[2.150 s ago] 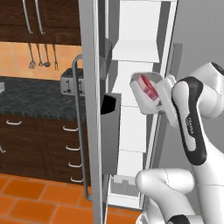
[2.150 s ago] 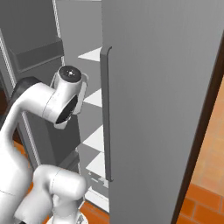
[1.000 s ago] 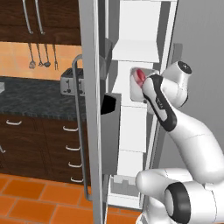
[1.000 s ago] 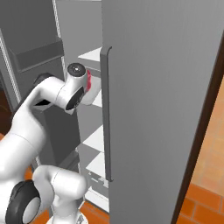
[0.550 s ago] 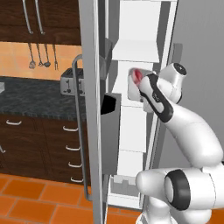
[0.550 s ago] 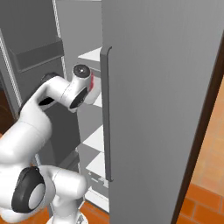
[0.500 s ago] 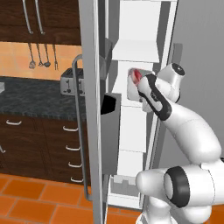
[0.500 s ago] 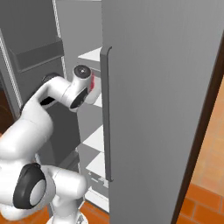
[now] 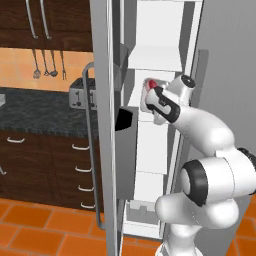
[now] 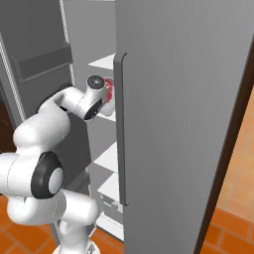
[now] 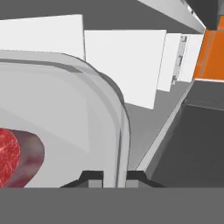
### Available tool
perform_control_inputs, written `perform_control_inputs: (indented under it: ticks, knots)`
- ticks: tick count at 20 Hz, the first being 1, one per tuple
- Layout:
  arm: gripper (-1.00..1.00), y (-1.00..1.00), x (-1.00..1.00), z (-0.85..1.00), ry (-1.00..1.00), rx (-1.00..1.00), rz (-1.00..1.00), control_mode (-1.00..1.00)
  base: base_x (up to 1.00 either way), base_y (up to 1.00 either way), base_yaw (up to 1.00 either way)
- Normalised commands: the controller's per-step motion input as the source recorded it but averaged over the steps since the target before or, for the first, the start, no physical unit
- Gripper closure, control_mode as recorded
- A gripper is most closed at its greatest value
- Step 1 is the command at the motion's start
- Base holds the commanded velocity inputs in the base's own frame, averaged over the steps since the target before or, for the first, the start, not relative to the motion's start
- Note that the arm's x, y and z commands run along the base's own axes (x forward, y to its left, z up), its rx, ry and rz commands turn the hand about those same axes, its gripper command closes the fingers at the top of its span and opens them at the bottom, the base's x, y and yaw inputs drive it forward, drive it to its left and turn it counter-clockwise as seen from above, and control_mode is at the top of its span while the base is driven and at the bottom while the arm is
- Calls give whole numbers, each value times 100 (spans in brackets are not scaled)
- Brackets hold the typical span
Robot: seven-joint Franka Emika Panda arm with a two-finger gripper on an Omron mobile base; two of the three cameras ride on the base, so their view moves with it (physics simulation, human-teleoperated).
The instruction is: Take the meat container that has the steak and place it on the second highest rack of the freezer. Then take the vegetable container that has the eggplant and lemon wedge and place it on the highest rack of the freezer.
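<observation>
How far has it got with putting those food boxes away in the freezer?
Partway through the first box. The gripper is shut on the rim of the meat container, the steak inside, and the arm has it among the white shelves of the open freezer. It is not released yet. Left to do: let go, then fetch the eggplant-and-lemon box for the top rack.

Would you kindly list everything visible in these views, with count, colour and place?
freezer: one, grey, door open, white shelves inside
container: one, clear, held inside the freezer
steak: one, red, in the container
toaster: one, silver, on the dark counter
utensils: four, grey, hanging on the wall
drawers: several, dark brown, below the counter
floor: orange tiles
gripper: one, shut on the container's rim
</observation>
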Motion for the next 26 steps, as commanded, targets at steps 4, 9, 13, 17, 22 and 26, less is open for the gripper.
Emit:
perform_control_inputs:
  ticks: [4, 9, 13, 17, 22, 26]
  knots:
    - [100, 0, 16, -20, 0, 0, -1, -100, 0, 0, 0]
    - [100, 0, 36, -11, 1, -1, 0, -100, 0, 0, 0]
    - [100, 0, 53, -3, 0, -3, 0, -100, 0, 0, 0]
    - [100, -3, 42, 0, 0, 0, 0, -100, 0, 0, 0]
    - [100, -16, 31, -9, 0, 0, 0, -100, 0, 0, 0]
    - [100, -13, 39, -16, 0, 0, 0, -100, 0, 0, 0]
